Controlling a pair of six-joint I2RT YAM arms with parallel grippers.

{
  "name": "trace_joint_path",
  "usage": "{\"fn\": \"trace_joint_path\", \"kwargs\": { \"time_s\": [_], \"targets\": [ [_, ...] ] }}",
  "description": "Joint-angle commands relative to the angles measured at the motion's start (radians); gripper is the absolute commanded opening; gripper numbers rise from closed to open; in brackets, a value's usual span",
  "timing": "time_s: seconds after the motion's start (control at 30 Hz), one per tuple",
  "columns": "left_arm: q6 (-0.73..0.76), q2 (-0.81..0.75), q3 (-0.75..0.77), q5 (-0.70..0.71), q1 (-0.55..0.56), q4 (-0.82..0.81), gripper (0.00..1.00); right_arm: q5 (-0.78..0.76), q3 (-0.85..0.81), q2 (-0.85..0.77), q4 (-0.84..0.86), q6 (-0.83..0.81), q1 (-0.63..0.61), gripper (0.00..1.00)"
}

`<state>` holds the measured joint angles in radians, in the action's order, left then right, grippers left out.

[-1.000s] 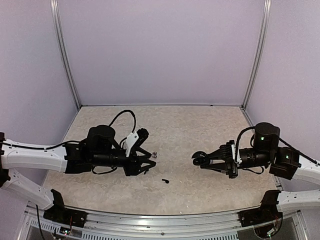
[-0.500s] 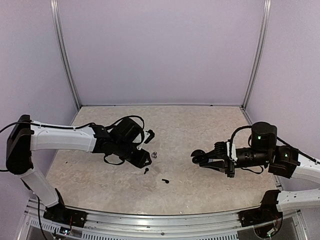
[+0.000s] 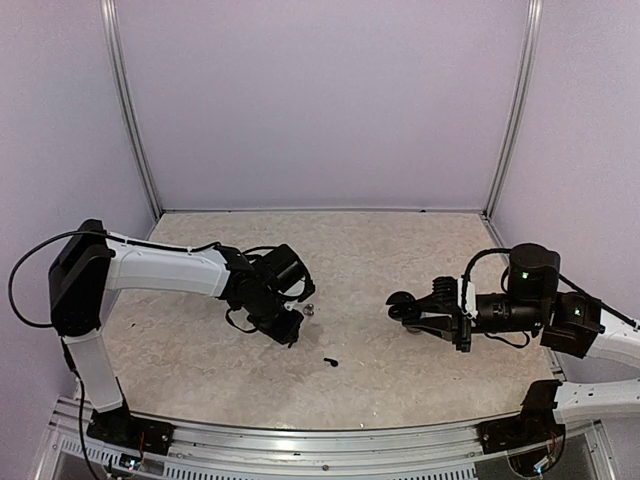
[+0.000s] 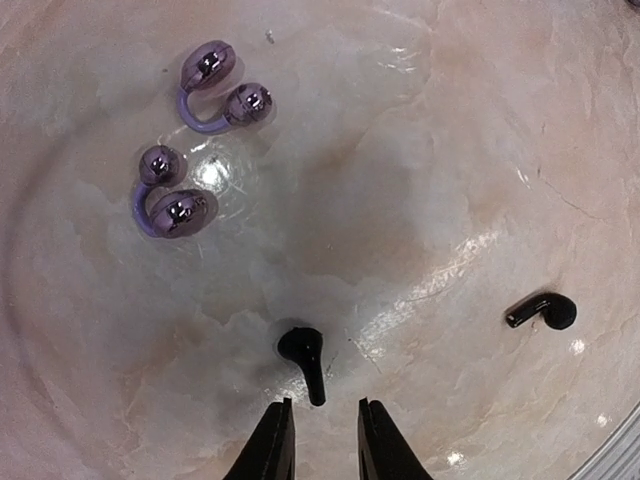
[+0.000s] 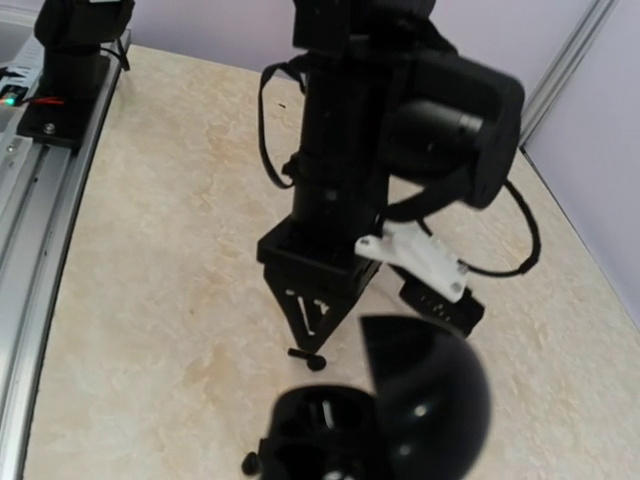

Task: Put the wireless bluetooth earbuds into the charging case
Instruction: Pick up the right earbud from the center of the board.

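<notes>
Where right wrist view crops low, right gripper (image 3: pixel 414 314) fingers hidden; clamped on open charging case (image 5: pixel 375 425), base cut off. Left gripper (image 4: pixel 322 440) fingers narrowly apart, pinching nothing. From its tips: two silvery earbuds (image 4: pixel 212 88) at 11 o'clock; two black earbuds (image 4: pixel 303 358), one at 12 just ahead, other at 2.

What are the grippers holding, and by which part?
The right gripper holds the open charging case, seemingly by its bottom half. The left gripper holds nothing.
</notes>
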<state>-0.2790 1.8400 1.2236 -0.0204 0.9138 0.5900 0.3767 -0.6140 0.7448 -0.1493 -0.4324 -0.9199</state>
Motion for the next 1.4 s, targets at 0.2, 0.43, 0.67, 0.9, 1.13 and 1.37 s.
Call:
{"fn": "trace_joint_path", "kwargs": {
  "time_s": [0.2, 0.43, 0.67, 0.9, 1.13, 1.37],
  "targets": [
    [0.036, 0.073, 0.069, 0.043, -0.002, 0.034, 0.21, -0.016, 0.006, -0.019, 0.007, 0.018, -0.009, 0.00],
    [0.053, 0.108, 0.091, 0.046, -0.009, 0.042, 0.18, -0.022, 0.008, -0.023, 0.007, 0.018, -0.008, 0.00],
    [0.065, 0.131, 0.114, 0.059, -0.011, 0.050, 0.31, -0.024, 0.013, -0.027, 0.007, 0.018, -0.008, 0.00],
    [0.090, 0.171, 0.150, 0.063, -0.011, 0.082, 0.31, -0.029, 0.017, -0.036, 0.006, 0.020, -0.007, 0.00],
    [0.102, 0.198, 0.163, 0.073, -0.008, 0.107, 0.24, -0.034, 0.026, -0.044, 0.011, 0.019, -0.008, 0.00],
    [0.100, 0.191, 0.149, 0.069, 0.000, 0.106, 0.17, -0.042, 0.028, -0.043, 0.014, 0.018, -0.008, 0.00]
  ]
}}
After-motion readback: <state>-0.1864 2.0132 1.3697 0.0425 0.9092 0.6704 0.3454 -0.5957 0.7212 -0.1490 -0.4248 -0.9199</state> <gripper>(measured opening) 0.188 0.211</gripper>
